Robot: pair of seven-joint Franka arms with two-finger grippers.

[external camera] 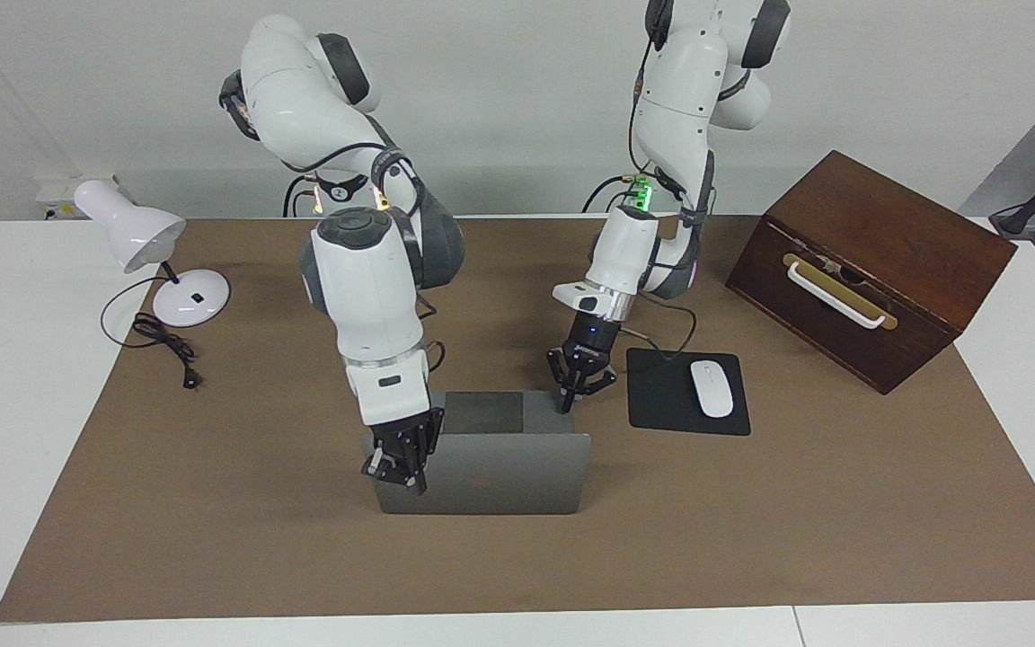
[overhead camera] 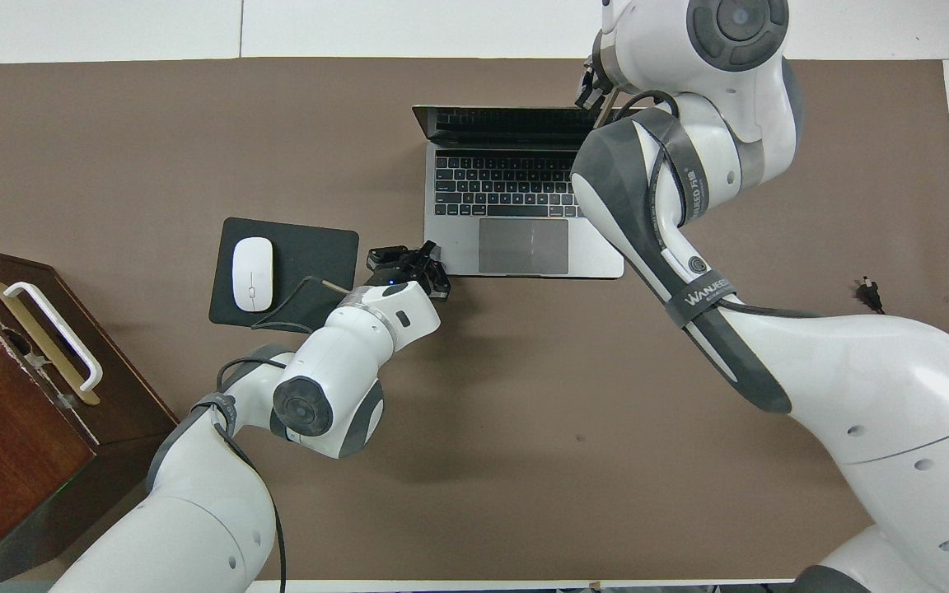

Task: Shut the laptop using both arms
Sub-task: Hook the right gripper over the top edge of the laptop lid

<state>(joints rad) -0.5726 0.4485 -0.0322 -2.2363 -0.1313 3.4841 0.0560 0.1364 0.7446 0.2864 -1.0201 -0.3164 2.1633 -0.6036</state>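
The silver-grey laptop point(external camera: 499, 476) point(overhead camera: 516, 247) stands open on the brown mat, its lid upright and its keyboard toward the robots. My right gripper point(external camera: 414, 485) is shut and rests against the lid's outer face, at the corner toward the right arm's end. From overhead the right gripper point(overhead camera: 592, 86) is mostly hidden by its own arm. My left gripper point(external camera: 565, 406) point(overhead camera: 425, 263) is shut, tips pointing down at the base's corner nearest the robots, toward the left arm's end. Neither gripper holds anything.
A black mouse pad point(external camera: 661, 395) point(overhead camera: 310, 247) with a white mouse point(external camera: 712, 388) point(overhead camera: 252, 273) lies beside the laptop, toward the left arm's end. A brown wooden box point(external camera: 868, 265) stands at that end. A white desk lamp point(external camera: 145, 247) with its cable stands at the right arm's end.
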